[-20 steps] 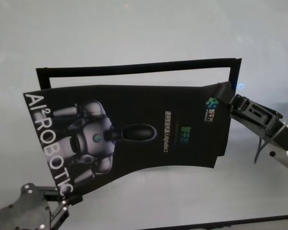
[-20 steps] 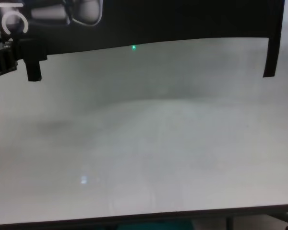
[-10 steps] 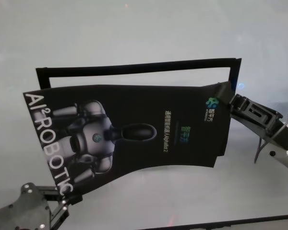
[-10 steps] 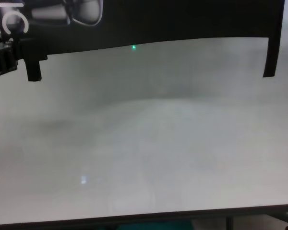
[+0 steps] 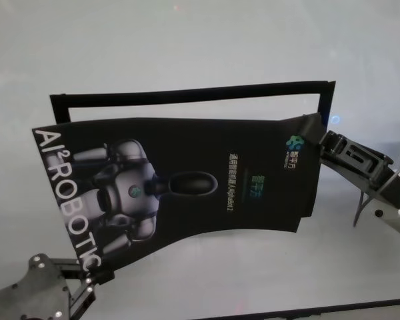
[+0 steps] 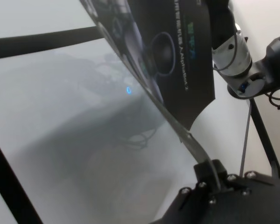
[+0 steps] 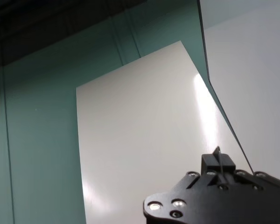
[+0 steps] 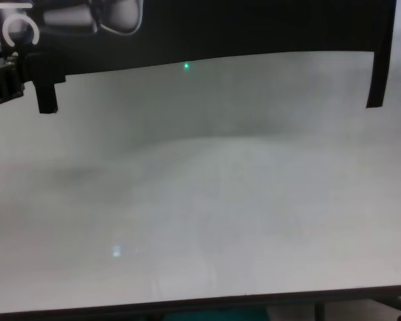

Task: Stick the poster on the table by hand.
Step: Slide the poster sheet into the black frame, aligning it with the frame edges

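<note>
my left gripper (image 5: 87, 283), at the frame's lower left, is clamped on the poster (image 5: 187, 180)'s lettered corner. my right gripper (image 5: 318, 137), at middle right, pinches the opposite corner, so the poster hangs mid-frame above the table (image 5: 187, 40).

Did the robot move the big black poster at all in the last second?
Nothing visibly changed. The left gripper still pinches the poster at its lettered corner, the right gripper still holds the opposite corner, and the sheet hangs over the table just as before.
</note>
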